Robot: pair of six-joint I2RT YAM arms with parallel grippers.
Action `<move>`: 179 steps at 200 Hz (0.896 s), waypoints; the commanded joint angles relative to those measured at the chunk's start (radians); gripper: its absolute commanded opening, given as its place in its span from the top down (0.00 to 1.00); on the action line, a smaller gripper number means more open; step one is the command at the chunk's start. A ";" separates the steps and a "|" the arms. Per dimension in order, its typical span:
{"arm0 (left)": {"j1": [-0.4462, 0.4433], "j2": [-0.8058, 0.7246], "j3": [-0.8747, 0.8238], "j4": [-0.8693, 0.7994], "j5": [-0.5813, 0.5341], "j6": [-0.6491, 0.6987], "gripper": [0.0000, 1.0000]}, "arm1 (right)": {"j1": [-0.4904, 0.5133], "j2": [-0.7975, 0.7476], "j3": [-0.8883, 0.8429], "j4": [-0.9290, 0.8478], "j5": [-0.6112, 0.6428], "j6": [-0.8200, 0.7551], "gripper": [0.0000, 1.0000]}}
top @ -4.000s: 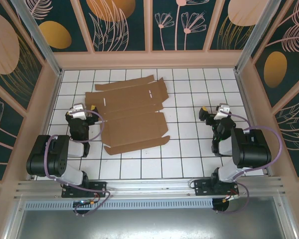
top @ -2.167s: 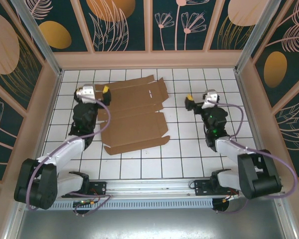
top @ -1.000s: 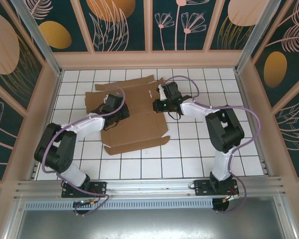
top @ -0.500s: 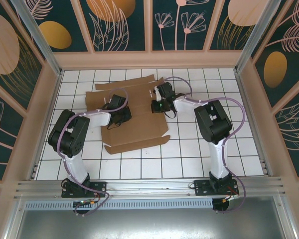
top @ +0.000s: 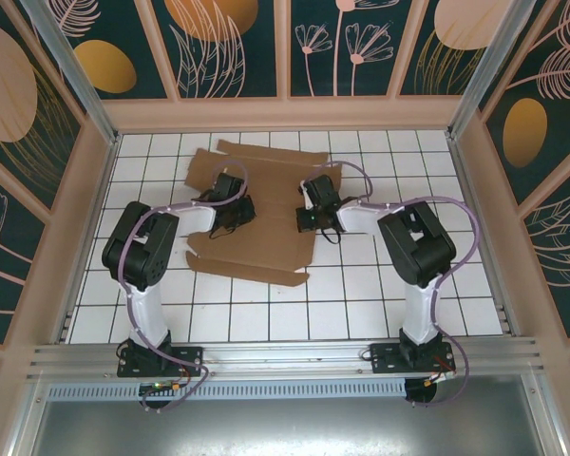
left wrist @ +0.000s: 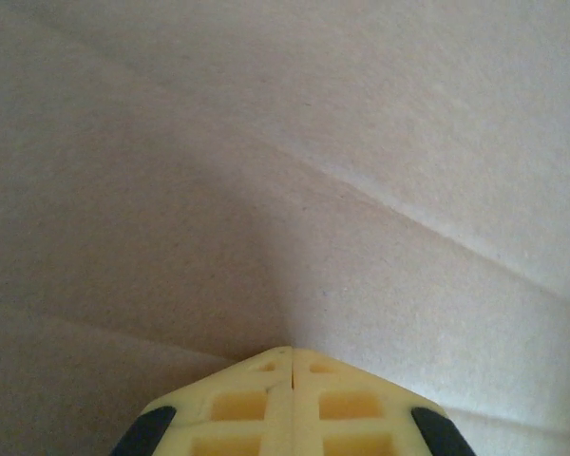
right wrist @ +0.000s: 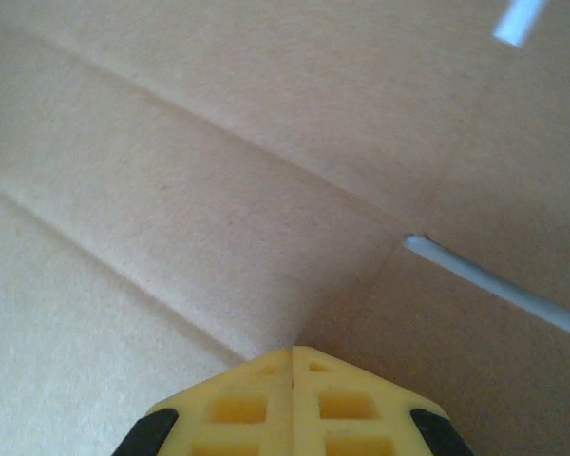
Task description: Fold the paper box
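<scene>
Top view, paper box (top: 266,237): It is a flat brown cardboard sheet with flaps. It lies open on the white tiled worktop (top: 380,304), near the far middle.
Top view, flaps: One long flap sticks out on the near edge of the paper box. More flaps sit along its far edge.
Top view, left claw (top: 237,215): It is down over the left half of the paper box. The left arm bends in from the left side of the box.
Top view, right claw (top: 309,217): It is down over the right edge of the paper box. The right arm bends in from the right side of the box.
Top view, both claws: They are near each other, with bare cardboard between them.
Left wrist view, left claw (left wrist: 292,353): The two yellow fingers (left wrist: 237,404) are pressed together. They pinch nothing. The tip is right at the cardboard.
Left wrist view, paper box (left wrist: 361,161): The cardboard looks pale here. Slanted fold lines (left wrist: 427,228) cross it, just past the claw tip.
Right wrist view, right claw (right wrist: 294,353): The two yellow fingers (right wrist: 237,407) are pressed together. They pinch nothing. The tip is right at the cardboard, where fold lines (right wrist: 171,285) meet.
Right wrist view, paper box (right wrist: 171,161): The cardboard is brown. A thin grey slit (right wrist: 499,290) is cut in it, to the right of the claw tip.
</scene>
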 commanded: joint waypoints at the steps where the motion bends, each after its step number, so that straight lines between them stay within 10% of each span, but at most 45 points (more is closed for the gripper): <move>1: 0.007 0.098 0.030 -0.113 0.003 0.033 1.00 | 0.025 -0.041 -0.118 -0.105 0.034 0.023 1.00; 97: -0.066 0.345 0.408 -0.291 0.148 0.186 1.00 | 0.254 -0.142 -0.207 0.018 -0.239 0.192 1.00; 142: -0.029 0.194 0.382 -0.226 0.178 0.164 1.00 | 0.211 -0.334 -0.220 0.089 -0.270 0.222 1.00; 160: -0.003 0.120 0.341 -0.193 0.216 0.171 1.00 | 0.200 -0.434 -0.230 0.044 -0.201 0.213 0.70; 179: -0.001 0.047 0.277 -0.175 0.212 0.168 1.00 | 0.197 -0.476 -0.196 -0.091 -0.037 0.151 0.69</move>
